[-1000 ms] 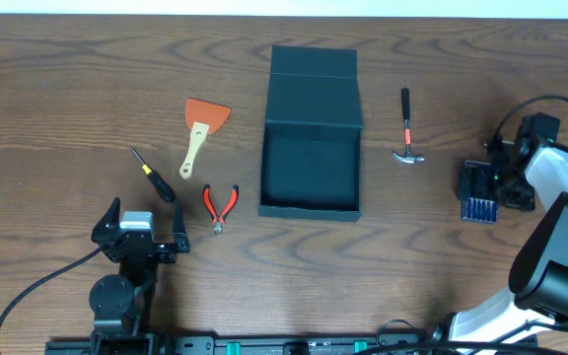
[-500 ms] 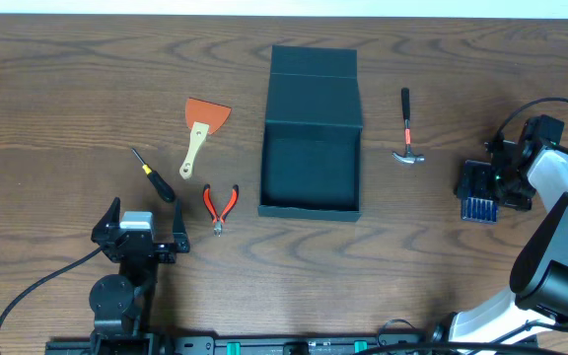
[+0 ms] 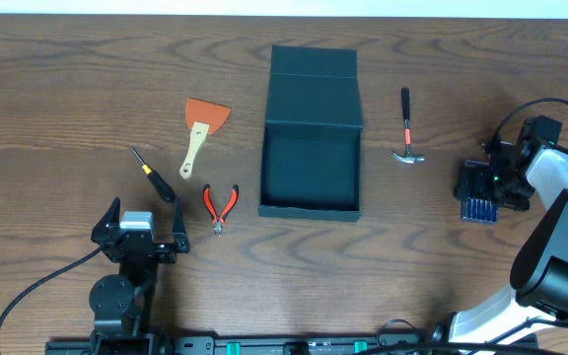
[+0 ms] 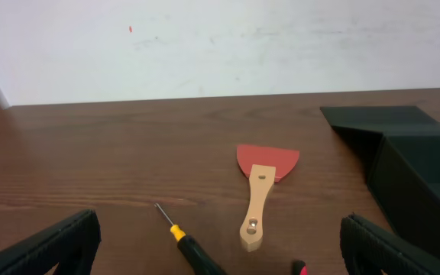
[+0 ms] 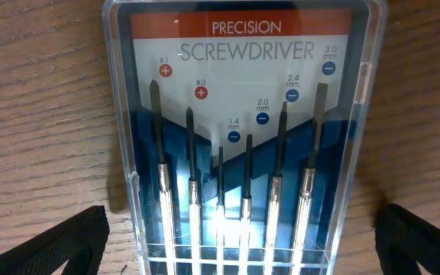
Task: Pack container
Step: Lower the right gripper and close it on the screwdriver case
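Note:
The dark teal container (image 3: 311,133) stands open at the table's middle, its flap lid folded back; its edge shows in the left wrist view (image 4: 418,164). The precision screwdriver set in a clear case (image 3: 477,192) lies at the right; in the right wrist view (image 5: 243,130) it fills the frame. My right gripper (image 3: 494,179) is open, its fingers either side of the case (image 5: 243,244). My left gripper (image 3: 138,235) is open and empty near the front left (image 4: 216,248).
A hammer (image 3: 406,128) lies right of the container. Left of it lie an orange scraper with a wooden handle (image 3: 201,129), red pliers (image 3: 219,206) and a black-and-yellow screwdriver (image 3: 154,175). The scraper (image 4: 262,191) and screwdriver (image 4: 186,241) show ahead of the left gripper.
The right gripper has shifted very slightly over the screwdriver case. The left arm and the objects have not moved.

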You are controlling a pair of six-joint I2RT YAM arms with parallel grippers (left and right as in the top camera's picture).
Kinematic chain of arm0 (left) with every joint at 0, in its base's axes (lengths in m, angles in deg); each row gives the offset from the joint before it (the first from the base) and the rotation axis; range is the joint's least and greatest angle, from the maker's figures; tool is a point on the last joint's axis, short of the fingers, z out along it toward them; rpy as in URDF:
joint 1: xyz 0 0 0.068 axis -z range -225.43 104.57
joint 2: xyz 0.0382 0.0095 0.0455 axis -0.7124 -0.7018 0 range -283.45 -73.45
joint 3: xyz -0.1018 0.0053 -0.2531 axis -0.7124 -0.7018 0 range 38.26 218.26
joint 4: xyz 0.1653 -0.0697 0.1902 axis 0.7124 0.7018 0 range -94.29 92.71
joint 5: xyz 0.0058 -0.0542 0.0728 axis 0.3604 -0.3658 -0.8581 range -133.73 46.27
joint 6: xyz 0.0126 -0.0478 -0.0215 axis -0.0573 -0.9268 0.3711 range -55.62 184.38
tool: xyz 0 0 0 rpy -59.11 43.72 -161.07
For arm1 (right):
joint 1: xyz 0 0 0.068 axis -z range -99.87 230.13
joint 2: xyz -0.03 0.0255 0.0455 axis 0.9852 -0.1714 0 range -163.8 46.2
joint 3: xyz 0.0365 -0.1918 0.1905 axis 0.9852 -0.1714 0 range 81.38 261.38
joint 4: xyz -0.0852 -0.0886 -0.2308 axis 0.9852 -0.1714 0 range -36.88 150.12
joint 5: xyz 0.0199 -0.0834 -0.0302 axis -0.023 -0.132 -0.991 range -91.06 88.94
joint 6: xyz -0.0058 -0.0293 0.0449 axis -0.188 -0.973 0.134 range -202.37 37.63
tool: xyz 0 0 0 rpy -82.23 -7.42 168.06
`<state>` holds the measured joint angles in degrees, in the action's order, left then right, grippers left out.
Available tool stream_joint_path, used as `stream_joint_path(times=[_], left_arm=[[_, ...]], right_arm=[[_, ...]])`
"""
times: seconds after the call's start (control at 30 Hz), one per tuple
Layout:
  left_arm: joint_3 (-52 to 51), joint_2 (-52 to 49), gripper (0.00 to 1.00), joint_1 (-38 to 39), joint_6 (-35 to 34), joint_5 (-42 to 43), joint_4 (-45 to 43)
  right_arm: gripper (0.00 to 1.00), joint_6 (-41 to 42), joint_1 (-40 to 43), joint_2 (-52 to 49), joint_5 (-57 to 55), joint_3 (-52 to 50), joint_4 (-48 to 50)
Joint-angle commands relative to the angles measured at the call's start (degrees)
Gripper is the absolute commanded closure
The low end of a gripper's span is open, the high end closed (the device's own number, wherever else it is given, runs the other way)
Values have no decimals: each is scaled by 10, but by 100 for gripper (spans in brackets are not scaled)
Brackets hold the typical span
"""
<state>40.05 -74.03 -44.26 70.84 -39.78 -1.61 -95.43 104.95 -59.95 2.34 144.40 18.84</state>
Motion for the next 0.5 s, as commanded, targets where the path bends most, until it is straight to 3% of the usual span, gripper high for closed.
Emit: stream_joint_path(times=[0.0,0.27,0.47], left_arm=[[-16,3,1,-1,8,6,9],[-16,3,2,-1,8,5,9],[-16,3,1,-1,8,6,9]], right_arm=[[6,-3,-3,-26,11,-4,-2],[22,-3,-3,-26,9,-4,-3],[22,-3,-3,-26,9,-4,-3]])
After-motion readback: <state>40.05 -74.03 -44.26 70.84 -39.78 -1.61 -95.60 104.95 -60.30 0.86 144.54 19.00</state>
